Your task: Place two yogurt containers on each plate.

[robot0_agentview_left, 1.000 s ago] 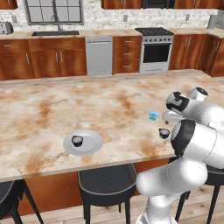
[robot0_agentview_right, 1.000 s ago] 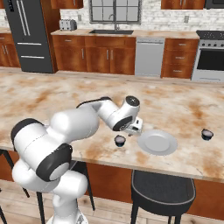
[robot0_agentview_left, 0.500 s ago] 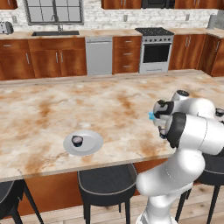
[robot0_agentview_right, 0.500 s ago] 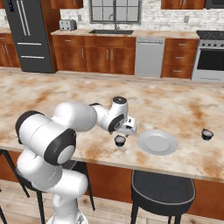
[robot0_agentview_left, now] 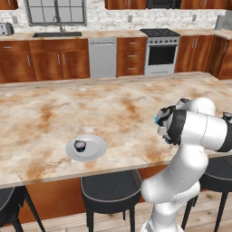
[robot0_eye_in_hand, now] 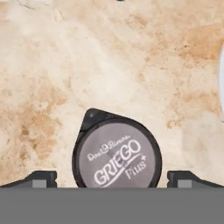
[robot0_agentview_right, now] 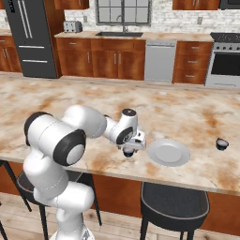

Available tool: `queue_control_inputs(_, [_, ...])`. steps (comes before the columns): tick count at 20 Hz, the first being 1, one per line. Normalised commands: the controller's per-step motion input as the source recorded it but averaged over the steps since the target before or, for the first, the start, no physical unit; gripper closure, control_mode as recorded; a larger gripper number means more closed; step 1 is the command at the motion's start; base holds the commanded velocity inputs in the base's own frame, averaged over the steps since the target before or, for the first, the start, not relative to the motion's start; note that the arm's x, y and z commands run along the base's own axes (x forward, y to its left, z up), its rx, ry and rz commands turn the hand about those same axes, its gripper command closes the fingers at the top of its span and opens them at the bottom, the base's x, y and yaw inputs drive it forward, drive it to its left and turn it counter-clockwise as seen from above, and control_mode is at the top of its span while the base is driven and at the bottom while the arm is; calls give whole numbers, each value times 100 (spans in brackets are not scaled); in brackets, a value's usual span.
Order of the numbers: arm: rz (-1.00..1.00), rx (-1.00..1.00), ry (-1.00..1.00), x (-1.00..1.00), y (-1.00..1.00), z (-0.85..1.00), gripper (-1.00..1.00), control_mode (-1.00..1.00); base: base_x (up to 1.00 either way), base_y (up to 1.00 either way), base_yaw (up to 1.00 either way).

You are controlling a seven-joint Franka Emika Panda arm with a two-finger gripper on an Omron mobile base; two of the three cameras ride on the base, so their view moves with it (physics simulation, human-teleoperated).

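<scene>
Left plate (robot0_agentview_left: 93, 151): on the marble island counter (robot0_agentview_left: 54, 118), one dark yogurt cup (robot0_agentview_left: 80, 146) on it, a little off centre.
Right plate (robot0_agentview_right: 168, 152): bare, near the counter's front edge.
Cup under hand (robot0_eye_in_hand: 116, 152): dark cup, grey lid printed "GRIEGO Plus", on the counter just left of the right plate; seen also in right base view (robot0_agentview_right: 128, 151).
Far cup (robot0_agentview_right: 221, 144): dark, standing alone on the counter right of the bare plate.
Blue cup (robot0_agentview_left: 156, 120): a sliver of light blue beside the arm in left base view.
Gripper (robot0_eye_in_hand: 112, 178): jaws wide apart, one tip on each side of the lidded cup, not touching it; nothing held.
</scene>
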Motion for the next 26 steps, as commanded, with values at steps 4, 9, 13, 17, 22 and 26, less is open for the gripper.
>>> queue_control_inputs(4, [0,0,0,1,0,-29,-100,-100,0,0,0])
queue_control_inputs(9, [0,0,0,2,0,-19,-100,-100,0,0,0])
queue_control_inputs(13, [0,0,1,0,0,-10,-100,-100,0,0,0])
queue_control_inputs(17, [0,0,0,0,0,0,100,-100,0,0,0])
queue_control_inputs(22, [0,0,0,0,2,15,100,-100,0,0,0])
queue_control_inputs(26, [13,4,-3,0,55,95,100,-100,0,0,0])
